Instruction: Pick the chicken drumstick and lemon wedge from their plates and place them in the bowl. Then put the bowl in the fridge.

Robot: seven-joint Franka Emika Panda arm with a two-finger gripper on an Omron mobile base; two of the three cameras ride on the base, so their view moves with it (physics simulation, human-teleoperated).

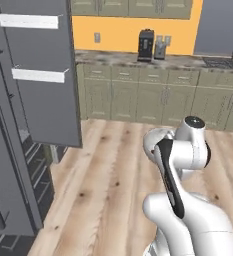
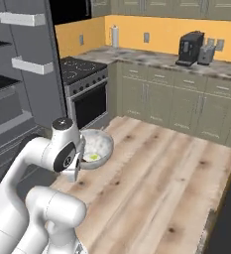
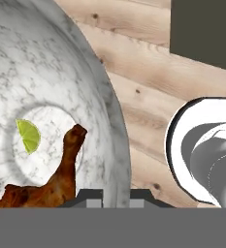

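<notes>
Marbled grey-white and glossy, the bowl (image 3: 51, 72) curves close under the hand camera, deep and round, its rim sweeping down between the two dark finger tips. On its pale flat bottom lies the chicken drumstick (image 3: 51, 181), browned and rough-skinned, thick end low in the picture and thin end (image 3: 77, 131) pointing up. Just beside that thin end, not touching it, sits the lemon wedge (image 3: 28, 136), a small smooth yellow-green crescent.

Both finger tips of the claw (image 3: 115, 196) stand one on each side of the bowl's rim, so it is clamped on the wall of the bowl.

From the right base camera the bowl (image 2: 103, 145) hangs above the floor (image 2: 151, 173) of pale knotted wooden planks, level, with a spot of yellow-green inside it. The white arm (image 2: 35, 156) rises from the lower left, bends at a rounded elbow with a dark cap and reaches forward to the bowl's near edge; the wrist (image 2: 67, 155) hides the fingers there. From the left base camera the arm (image 1: 180, 165) is folded high, its joints stacked.

At the left stands the fridge (image 2: 10, 94), dark grey and flat-sided, open, with dark shelves inside and its door (image 1: 38, 70) carrying two white bins. Beyond it are a steel oven (image 2: 87, 94), olive cabinets (image 2: 181, 104) under a mottled stone counter (image 2: 151, 58), a black coffee machine (image 2: 190, 48) and an orange wall (image 2: 161, 30)
</notes>
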